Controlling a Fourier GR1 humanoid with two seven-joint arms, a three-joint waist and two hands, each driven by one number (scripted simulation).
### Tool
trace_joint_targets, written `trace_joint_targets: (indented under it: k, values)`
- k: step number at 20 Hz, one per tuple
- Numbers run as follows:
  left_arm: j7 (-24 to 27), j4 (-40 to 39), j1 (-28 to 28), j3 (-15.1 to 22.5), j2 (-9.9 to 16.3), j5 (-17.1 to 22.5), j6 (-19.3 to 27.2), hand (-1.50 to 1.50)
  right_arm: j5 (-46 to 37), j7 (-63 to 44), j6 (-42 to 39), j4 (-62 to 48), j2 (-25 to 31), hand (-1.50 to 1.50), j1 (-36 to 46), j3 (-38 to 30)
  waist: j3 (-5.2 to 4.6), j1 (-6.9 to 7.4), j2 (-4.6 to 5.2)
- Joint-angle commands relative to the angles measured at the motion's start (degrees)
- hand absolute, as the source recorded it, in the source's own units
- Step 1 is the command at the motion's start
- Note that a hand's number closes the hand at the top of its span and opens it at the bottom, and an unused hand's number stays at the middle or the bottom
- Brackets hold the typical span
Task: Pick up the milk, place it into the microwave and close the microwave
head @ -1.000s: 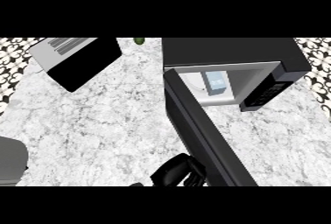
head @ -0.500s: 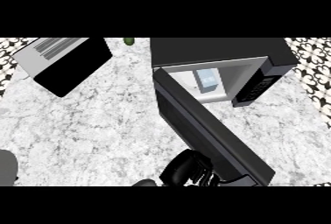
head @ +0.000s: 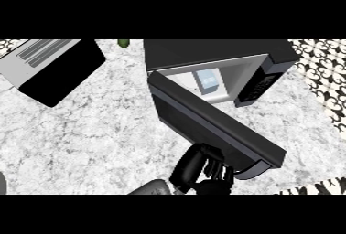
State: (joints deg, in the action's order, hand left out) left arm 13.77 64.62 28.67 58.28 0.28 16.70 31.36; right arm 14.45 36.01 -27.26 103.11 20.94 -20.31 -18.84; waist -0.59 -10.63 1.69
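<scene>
The milk (head: 208,82), a small pale blue and white carton, lies on its side inside the black microwave (head: 216,52) at the top centre. The microwave's door (head: 209,123) stands partly open, running diagonally from its hinge at the cavity's left down to the lower right. It hides part of the cavity. My left hand (head: 196,167) comes up from the lower edge and lies against the door's outer face near its free end, fingers fairly straight, holding nothing. The right hand does not show.
The microwave's control panel (head: 260,84) is to the right of the cavity. A flat black and grey appliance (head: 57,68) lies at the upper left. A small green object (head: 124,43) sits at the back edge. The marble counter ends at the patterned strip (head: 324,68) on the right.
The door has swung further towards the cavity with my left hand following behind it. The grey shape at the left edge has almost left the view.
</scene>
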Motion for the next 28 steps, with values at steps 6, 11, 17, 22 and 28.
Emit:
trace_joint_targets:
  k: [6, 11, 17, 22, 28]
  values:
    - [4.4, -0.7, 6.2, -4.5, -0.3, 10.6, 4.4, 1.50, 5.3, -2.6, -4.1, 3.2, 3.9, -1.50, 1.6, 0.3, 0.00, -3.70, 1.11]
    - [4.7, -3.5, 11.0, -7.7, -0.3, 15.6, 4.8, 1.50, 7.6, -4.7, -4.5, 4.1, 6.1, -1.50, 2.8, -0.5, 0.08, -5.00, 1.56]
    - [5.8, -8.7, 16.4, -10.5, -0.3, 19.7, 5.2, 1.50, 9.6, -6.7, -4.5, 4.6, 8.4, -1.50, 4.1, -1.7, 0.18, -6.19, 2.11]
    - [9.4, -10.6, 19.1, -13.3, -0.3, 23.5, 3.7, 1.50, 11.4, -8.1, -5.0, 3.8, 9.8, -1.50, 5.3, -2.0, 0.07, -6.90, 3.09]
    - [11.6, -14.5, 22.9, -15.5, -0.3, 27.1, 2.6, 1.50, 14.0, -8.9, -5.3, 3.1, 11.3, -1.50, 7.4, -3.0, 0.21, -7.90, 3.62]
